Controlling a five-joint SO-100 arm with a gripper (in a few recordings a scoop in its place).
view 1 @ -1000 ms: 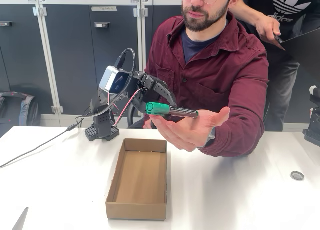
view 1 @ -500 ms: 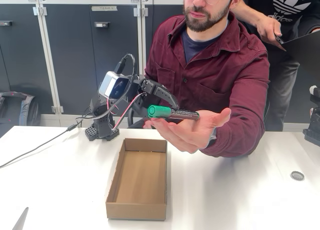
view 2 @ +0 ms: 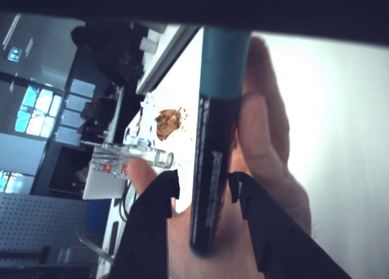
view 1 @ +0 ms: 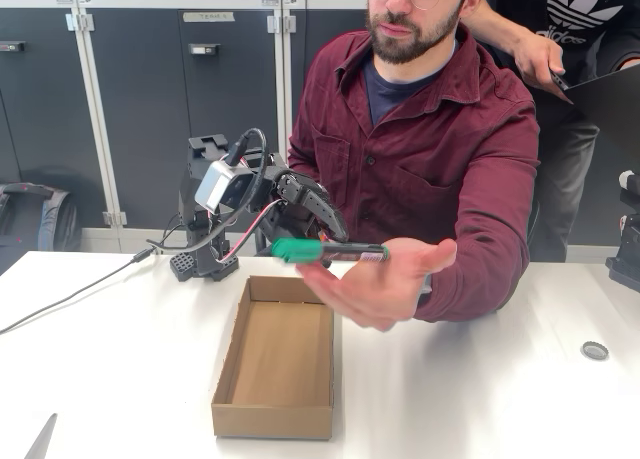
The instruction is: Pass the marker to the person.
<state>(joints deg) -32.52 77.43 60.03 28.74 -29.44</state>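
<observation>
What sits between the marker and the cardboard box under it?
In the fixed view, the person's open hand, palm up, lies between the marker and the cardboard box.

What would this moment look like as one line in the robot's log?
stage: handover | gripper: open | marker: level, over person's open hand | cardboard box: on table, below

From where I stand, the pincer (view 1: 322,241) tips are lost behind the pen (view 1: 325,249) and the man's open hand (view 1: 385,279), so whether they still pinch it cannot be told. In the wrist view the pen (view 2: 213,163) has its green end cut off by a dark band above the pincer (view 2: 203,191). The hand (view 2: 267,163) beyond is blurred, its fingertips indistinct.
</observation>
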